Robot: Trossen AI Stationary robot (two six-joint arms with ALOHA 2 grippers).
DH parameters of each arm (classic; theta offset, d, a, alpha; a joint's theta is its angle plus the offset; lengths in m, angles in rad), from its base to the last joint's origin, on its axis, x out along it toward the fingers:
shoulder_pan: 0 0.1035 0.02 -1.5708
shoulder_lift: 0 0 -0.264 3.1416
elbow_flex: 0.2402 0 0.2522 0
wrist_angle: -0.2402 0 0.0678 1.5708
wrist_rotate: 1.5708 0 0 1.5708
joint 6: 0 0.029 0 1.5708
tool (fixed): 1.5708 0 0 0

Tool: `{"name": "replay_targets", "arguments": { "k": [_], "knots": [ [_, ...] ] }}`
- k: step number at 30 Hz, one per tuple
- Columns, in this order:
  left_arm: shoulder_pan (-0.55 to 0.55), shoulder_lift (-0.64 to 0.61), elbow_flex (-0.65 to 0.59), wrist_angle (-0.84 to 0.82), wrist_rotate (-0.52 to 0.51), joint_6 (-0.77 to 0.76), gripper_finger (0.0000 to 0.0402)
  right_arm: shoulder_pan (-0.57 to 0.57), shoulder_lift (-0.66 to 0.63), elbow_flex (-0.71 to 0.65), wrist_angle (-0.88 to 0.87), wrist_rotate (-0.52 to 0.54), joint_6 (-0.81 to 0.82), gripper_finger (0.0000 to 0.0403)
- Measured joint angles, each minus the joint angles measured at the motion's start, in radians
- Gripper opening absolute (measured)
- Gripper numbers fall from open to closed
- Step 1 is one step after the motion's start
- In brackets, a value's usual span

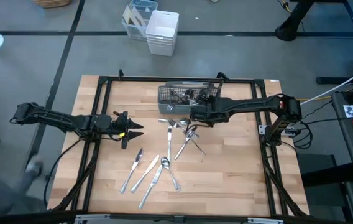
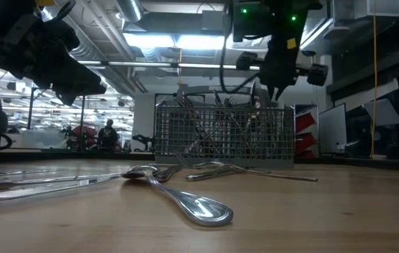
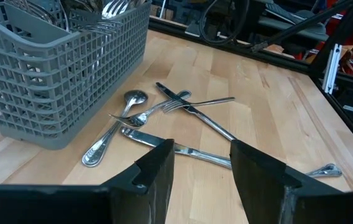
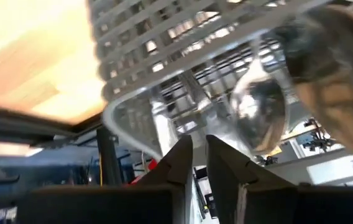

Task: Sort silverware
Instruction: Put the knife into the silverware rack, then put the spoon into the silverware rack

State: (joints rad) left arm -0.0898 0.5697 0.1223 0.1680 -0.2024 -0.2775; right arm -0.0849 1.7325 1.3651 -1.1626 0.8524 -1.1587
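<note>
Several slim shiny metal silverware (image 1: pixel 164 158) pieces beside grey mesh caddy (image 1: pixel 183 98)

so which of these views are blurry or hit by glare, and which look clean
Right wrist view: heavily smeared, the caddy mesh and a spoon bowl blur into streaks, with washed-out wood at one corner. Low view: ceiling lights glare behind the caddy, and the nearest spoon is soft. Left wrist view: sharp on the loose silverware. High view: evenly lit and clear.
</note>
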Motion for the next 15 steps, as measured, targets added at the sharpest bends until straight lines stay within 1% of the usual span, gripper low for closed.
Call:
{"name": "replay_targets", "arguments": {
  "k": [5, 9, 15],
  "knots": [
    [0.0, 0.0, 0.0, 0.0, 0.0, 0.0, 0.015, 0.0, 0.0, 0.0, 0.04, 0.0, 0.0, 0.0048],
    [0.0, 0.0, 0.0, 0.0, 0.0, -0.008, 0.015, 0.0, 0.0, 0.0, 0.039, 0.008, 0.001, 0.0048],
    [0.0, 0.0, 0.0, 0.0, 0.0, -0.103, 0.015, 0.0, 0.0, 0.0, 0.033, 0.06, 0.088, 0.0048]
  ]
}}
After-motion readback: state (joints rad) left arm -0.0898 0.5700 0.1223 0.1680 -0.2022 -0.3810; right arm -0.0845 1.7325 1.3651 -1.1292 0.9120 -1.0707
